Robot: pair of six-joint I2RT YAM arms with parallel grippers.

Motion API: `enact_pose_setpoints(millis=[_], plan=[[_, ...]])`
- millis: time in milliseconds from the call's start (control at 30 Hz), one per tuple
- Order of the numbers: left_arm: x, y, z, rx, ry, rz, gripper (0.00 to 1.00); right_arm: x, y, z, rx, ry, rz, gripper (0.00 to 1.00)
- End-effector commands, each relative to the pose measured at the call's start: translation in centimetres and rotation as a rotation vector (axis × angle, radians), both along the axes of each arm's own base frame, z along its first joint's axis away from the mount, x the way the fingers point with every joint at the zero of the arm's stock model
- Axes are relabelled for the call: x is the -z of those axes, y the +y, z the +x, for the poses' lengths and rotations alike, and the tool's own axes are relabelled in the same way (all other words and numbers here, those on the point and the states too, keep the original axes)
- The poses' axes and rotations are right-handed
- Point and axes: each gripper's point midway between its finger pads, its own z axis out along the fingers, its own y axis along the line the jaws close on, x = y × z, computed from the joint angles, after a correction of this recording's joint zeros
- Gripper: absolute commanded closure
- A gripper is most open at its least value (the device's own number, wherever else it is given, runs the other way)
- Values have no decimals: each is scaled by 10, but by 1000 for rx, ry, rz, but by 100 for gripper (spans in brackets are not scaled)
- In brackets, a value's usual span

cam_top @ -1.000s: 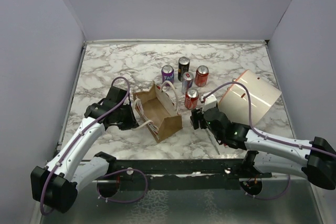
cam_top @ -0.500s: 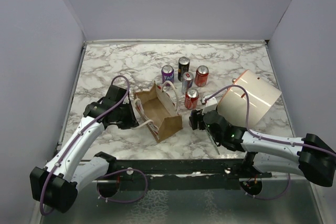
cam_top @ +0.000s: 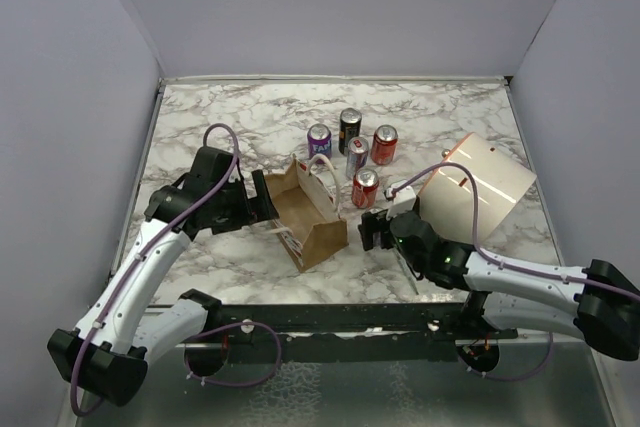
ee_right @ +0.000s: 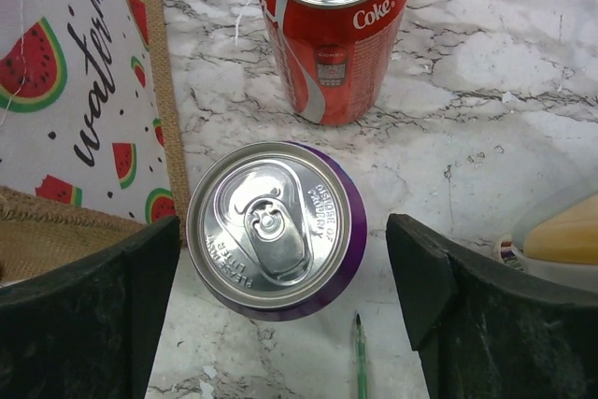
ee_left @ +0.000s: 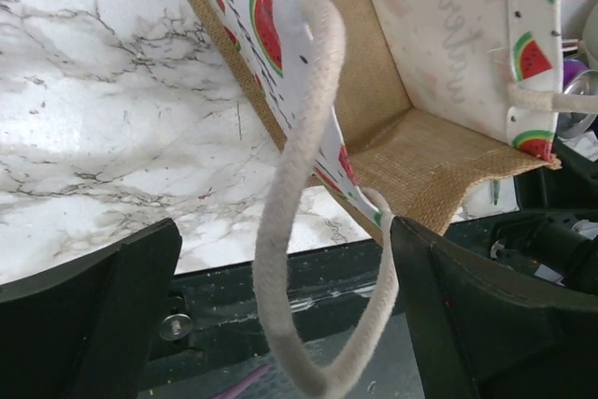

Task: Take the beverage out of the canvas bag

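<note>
The canvas bag (cam_top: 305, 212) stands open on the marble; the left wrist view looks into its burlap inside (ee_left: 374, 81), where no can shows. My left gripper (cam_top: 262, 202) is at the bag's left end, open. The white rope handle (ee_left: 299, 184) hangs loose between its fingers (ee_left: 103, 296). A purple can (ee_right: 271, 226) stands upright on the table right of the bag. My right gripper (ee_right: 283, 259) is open around the can, with clear gaps on both sides. In the top view that gripper (cam_top: 372, 232) hides the can.
Several cans stand behind the bag: a red Coke can (ee_right: 332, 35) (cam_top: 365, 187) closest, then silver (cam_top: 357, 157), red (cam_top: 385, 144), black (cam_top: 350, 127) and purple (cam_top: 319, 139). A big cream cylinder (cam_top: 475, 187) lies at the right. A green pen (ee_right: 360, 357) lies by the purple can.
My left gripper has opened, let go of the rope handle and drawn back up. The right gripper has opened and released the purple can.
</note>
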Motion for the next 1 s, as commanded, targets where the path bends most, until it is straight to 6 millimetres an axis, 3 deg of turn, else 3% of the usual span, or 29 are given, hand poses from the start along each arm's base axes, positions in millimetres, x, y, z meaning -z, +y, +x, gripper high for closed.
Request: enact_pose_setpoints(millis=[0, 167, 267, 433, 500, 667, 800, 967], plan=[[-24, 8, 13, -5, -79, 49, 1, -26, 3, 0, 2, -5, 41, 7], [-65, 19, 33, -33, -196, 109, 1, -75, 2, -2, -20, -26, 44, 4], [-109, 27, 49, -57, -316, 145, 1, -124, -2, -2, -13, -39, 44, 1], [-198, 34, 78, -86, -552, 163, 1, -239, -23, 2, 57, -122, 65, 0], [-240, 36, 85, -98, -661, 154, 1, -293, -37, -2, 76, -181, 103, 0], [-309, 41, 92, -134, -848, 137, 1, -380, -65, -19, 47, -311, 202, 1], [-352, 49, 83, -176, -983, 103, 1, -430, -88, -38, 40, -383, 320, 1], [-382, 63, 66, -240, -1105, 66, 1, -462, -109, -49, 66, -414, 412, 1]])
